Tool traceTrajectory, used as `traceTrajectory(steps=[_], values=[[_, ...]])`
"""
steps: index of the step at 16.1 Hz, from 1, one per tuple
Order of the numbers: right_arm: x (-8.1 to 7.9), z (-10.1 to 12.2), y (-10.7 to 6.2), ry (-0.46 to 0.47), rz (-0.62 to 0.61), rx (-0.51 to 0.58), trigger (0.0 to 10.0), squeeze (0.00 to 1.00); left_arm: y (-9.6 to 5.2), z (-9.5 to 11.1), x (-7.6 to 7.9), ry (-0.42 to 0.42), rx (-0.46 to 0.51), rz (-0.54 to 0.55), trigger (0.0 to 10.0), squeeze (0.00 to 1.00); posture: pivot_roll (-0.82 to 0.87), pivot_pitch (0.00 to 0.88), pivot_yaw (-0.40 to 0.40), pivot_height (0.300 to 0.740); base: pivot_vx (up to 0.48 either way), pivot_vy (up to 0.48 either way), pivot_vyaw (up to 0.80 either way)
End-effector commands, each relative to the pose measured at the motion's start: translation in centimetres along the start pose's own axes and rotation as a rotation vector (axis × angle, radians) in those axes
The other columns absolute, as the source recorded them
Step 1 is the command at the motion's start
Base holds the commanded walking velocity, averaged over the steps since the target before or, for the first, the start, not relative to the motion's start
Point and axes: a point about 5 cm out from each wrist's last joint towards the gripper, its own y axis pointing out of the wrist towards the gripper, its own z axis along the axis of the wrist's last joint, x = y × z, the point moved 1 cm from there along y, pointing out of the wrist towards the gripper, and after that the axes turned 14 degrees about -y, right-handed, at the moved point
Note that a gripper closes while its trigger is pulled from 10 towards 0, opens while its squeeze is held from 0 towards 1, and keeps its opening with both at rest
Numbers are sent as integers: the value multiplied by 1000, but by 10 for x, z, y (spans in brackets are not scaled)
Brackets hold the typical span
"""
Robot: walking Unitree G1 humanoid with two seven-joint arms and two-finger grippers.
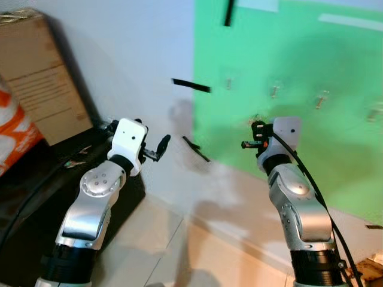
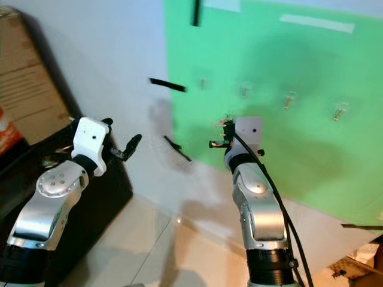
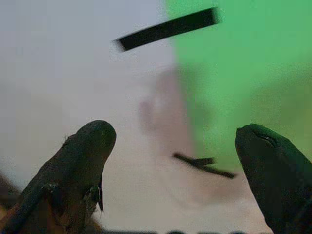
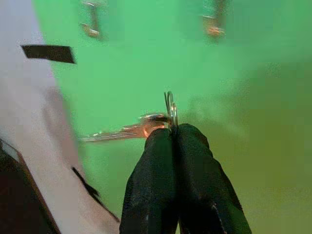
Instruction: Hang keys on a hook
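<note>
Black fingers (image 4: 183,180) of the right gripper (image 4: 171,130) are pressing together on the key ring (image 4: 169,108), pinching it at the very tips; ring is standing edge-on above the tips, and a key (image 4: 122,130) is sticking out sideways from it, long axis roughly level rather than hanging down.

Right arm is reaching toward the green board (image 1: 335,119) on the wall; keys (image 1: 256,127) are sitting below and short of the row of hooks; nearest hooks (image 4: 91,27) and (image 4: 213,24) are lying above and ahead of the jaws, well apart from the ring still to be hung.

Left gripper (image 1: 160,146) is holding level beside the white wall, jaws apart and gripping nothing; its fingers (image 3: 85,156) are framing strips of black tape (image 3: 168,28); it is pointing at bare wall, farther from the hooks than the right.

Judgement: coming move is turning on raising the ring up and forward until its opening is meeting a hook's tip; edge-on ring is looking awkward for threading.
</note>
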Motion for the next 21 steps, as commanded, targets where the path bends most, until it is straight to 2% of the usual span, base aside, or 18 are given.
traceTrajectory(steps=[1,3,6,10,11,13,15,17,19,21], values=[[0,11,1,2,22,59,10000,0,-1,5,-1,17,13,-7,10000,176,-15,0,37,740,337,0,0],[-6,19,0,-24,121,113,10000,0,-1,5,0,20,13,-14,10000,176,-13,0,38,740,324,0,0],[-17,29,-3,-5,262,163,10000,0,-2,5,0,11,20,-28,10000,161,-12,0,36,740,194,0,0],[-25,40,-3,104,351,184,10000,0,-7,5,4,27,-2,-126,10000,149,-10,0,35,740,0,0,0],[-35,45,-1,153,442,195,10000,0,-12,3,6,44,-32,-200,10000,153,-10,0,38,740,0,0,0],[-44,48,2,179,519,191,10000,0,-16,1,6,55,-56,-246,10000,157,-8,0,40,740,0,0,0],[-49,49,7,190,557,176,10000,0,-16,2,4,52,-62,-258,10000,153,-6,0,41,740,0,0,0],[-56,43,22,176,564,111,10000,0,-16,2,5,56,-66,-277,10000,157,1,0,39,740,0,0,0],[-58,43,35,197,544,68,10000,0,-17,3,7,54,-66,-292,10000,161,3,0,39,740,0,0,0],[-58,46,43,218,537,73,10000,0,-18,3,7,55,-68,-299,10000,157,7,0,39,740,0,0,0]])
